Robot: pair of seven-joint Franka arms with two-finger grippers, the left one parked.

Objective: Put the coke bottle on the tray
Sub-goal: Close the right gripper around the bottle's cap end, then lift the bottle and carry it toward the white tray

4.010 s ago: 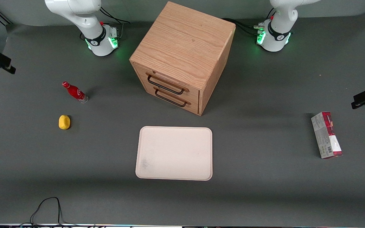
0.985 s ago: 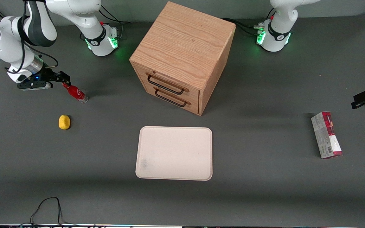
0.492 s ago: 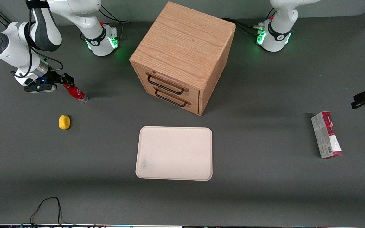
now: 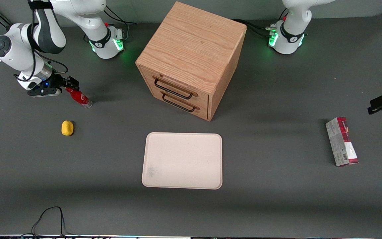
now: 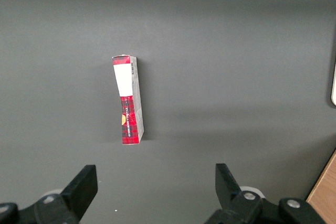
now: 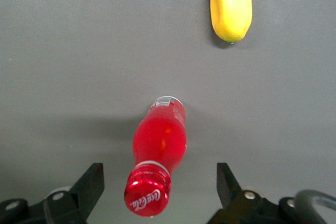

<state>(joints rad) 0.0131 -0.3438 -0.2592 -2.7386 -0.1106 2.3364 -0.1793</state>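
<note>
The coke bottle [image 4: 80, 97] stands upright on the dark table toward the working arm's end, red with a clear base. My right gripper [image 4: 69, 85] is level with its top and open. In the right wrist view the red cap [image 6: 148, 199] sits between the two black fingers [image 6: 92, 181] without touching either, and the gripper [image 6: 159, 188] straddles the bottle [image 6: 160, 139]. The cream-white tray [image 4: 184, 159] lies flat with nothing on it, nearer the front camera than the cabinet.
A yellow lemon [image 4: 67, 128] lies a little nearer the front camera than the bottle, and shows as a lemon [image 6: 231, 4] from the wrist. A wooden two-drawer cabinet [image 4: 191, 56] stands mid-table. A red-and-grey carton [image 4: 342, 141] lies toward the parked arm's end.
The right arm has come into view and dropped to the bottle. Over the last second the gripper slid closer, so the cap now sits between its open fingers. The bottle has not moved.
</note>
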